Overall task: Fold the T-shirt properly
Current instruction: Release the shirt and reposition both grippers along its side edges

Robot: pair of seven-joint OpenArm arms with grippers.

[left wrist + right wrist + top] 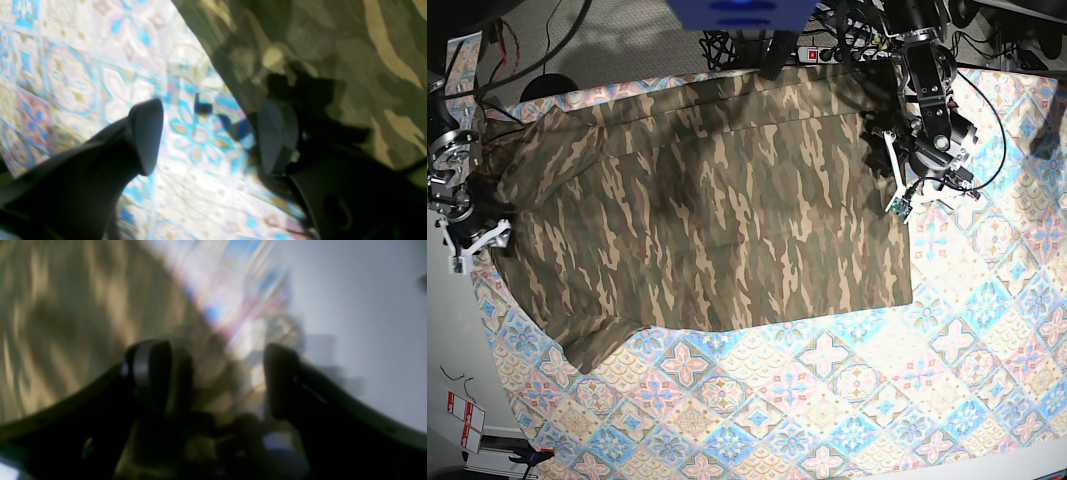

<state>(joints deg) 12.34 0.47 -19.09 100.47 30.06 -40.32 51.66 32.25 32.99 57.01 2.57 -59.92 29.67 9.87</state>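
Note:
The camouflage T-shirt (707, 200) lies spread flat on the tile-patterned cloth (847, 400), one sleeve at the lower left. My left gripper (914, 185) is open at the shirt's right edge. In the left wrist view the left gripper (211, 136) straddles that edge: one finger (146, 133) is over the cloth (83, 76), the other over the shirt (350, 66). My right gripper (482, 238) is at the shirt's left edge. The blurred right wrist view shows the right gripper (215, 376) open, the shirt (66, 323) on its left, and nothing between the fingers.
Cables and a power strip (827, 50) lie along the back edge behind the shirt. A blue object (742, 12) hangs at the top centre. The cloth ends at the left by a white surface (367, 306). A black-and-white marker card (462, 420) sits at the lower left.

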